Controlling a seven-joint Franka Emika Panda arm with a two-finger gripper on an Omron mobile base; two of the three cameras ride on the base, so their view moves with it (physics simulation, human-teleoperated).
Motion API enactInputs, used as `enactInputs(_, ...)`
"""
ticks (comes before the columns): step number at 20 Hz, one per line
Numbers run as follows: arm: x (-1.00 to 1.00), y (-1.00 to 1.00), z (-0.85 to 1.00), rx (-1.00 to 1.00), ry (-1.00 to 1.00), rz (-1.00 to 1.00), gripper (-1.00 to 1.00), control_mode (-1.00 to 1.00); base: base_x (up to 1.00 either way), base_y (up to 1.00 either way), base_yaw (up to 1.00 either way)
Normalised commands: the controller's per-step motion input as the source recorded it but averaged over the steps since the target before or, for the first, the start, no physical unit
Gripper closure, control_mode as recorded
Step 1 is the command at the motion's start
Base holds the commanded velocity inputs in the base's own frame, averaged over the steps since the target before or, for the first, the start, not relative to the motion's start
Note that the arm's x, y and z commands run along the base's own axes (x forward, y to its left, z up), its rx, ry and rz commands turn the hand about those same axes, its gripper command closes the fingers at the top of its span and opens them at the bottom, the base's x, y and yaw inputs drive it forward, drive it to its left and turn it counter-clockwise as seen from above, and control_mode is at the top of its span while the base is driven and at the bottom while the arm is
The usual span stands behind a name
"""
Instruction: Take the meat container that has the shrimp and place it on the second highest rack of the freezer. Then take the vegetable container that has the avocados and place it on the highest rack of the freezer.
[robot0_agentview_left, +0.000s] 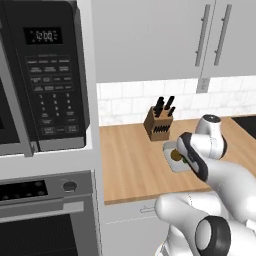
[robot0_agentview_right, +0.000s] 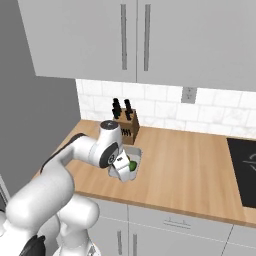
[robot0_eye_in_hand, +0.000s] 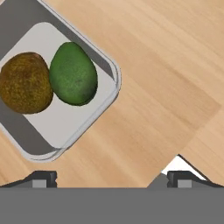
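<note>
Over the wooden bench (robot0_agentview_right: 190, 165) I am holding my end effector (robot0_eye_in_hand: 111, 179), pointing it down at the surface beside the vegetable container (robot0_eye_in_hand: 98, 111). My two finger tips (robot0_eye_in_hand: 41, 178) are standing far apart, with nothing between them but bare wood, so the end effector is wide and gripping nothing. From the hand view, the pale tray is sitting up and to one side of the finger tips, apart from them, with one rounded corner reaching toward the middle. Inside it the avocados (robot0_eye_in_hand: 72, 74) are lying side by side and touching: the green one nearer that corner, the brown one (robot0_eye_in_hand: 22, 83) beyond it.

From the right base view, my wrist is leaning over the tray (robot0_agentview_right: 136, 156), and the green avocado (robot0_agentview_right: 133, 165) is peeking out just beside my hand. From the left base view, my forearm is covering much of the container (robot0_agentview_left: 169, 148), with the brown avocado (robot0_agentview_left: 176, 155) showing at its edge. A knife block (robot0_agentview_left: 159, 123) is standing just behind the tray against the tiled wall, close but not touching it as far as I can tell. A microwave (robot0_agentview_left: 47, 75) and an oven (robot0_agentview_left: 47, 220) are filling the tall unit at the bench's left end.
</note>
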Motion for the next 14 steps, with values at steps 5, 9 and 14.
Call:
enactInputs(5,0.00,0.01,-0.19,0.00,0.00,0.00,-1.00,-1.00,0.00,0.00,0.00)
enactInputs(9,0.05,0.03,-0.23,0.00,0.00,0.00,-1.00,-1.00,0.00,0.00,0.00)
enactInputs(14,0.01,0.00,-0.12,0.00,0.00,0.00,-1.00,-1.00,0.00,0.00,0.00)
